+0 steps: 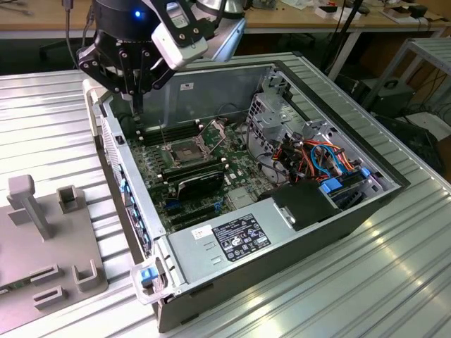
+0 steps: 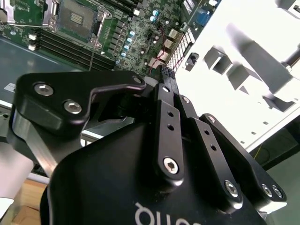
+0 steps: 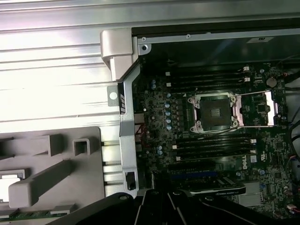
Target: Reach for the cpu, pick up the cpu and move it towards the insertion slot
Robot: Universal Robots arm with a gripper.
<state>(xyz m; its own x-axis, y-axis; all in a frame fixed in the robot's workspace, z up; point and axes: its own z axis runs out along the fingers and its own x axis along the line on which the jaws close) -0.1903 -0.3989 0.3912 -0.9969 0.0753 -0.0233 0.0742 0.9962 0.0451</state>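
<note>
My gripper (image 1: 137, 105) hangs over the far corner of the open computer case, on the exterior view's left, above the case wall. In the second wrist view its black fingers (image 2: 165, 89) meet at the tips with nothing between them, so it is shut and empty. The insertion slot (image 1: 184, 151) is a metal-framed socket with a dark centre on the green motherboard, and it shows in both wrist views (image 3: 215, 112) (image 2: 77, 18). A pale square chip, the cpu (image 3: 8, 183), lies in a recess of the grey holder (image 3: 56, 173) outside the case.
The grey holder (image 1: 42, 232) with upright posts sits on the ribbed metal table (image 1: 352, 282) to the exterior view's left of the case. Inside the case are a black expansion card (image 1: 199, 179), a power supply (image 1: 232, 236), a drive cage (image 1: 275, 116) and coloured cables (image 1: 317, 155).
</note>
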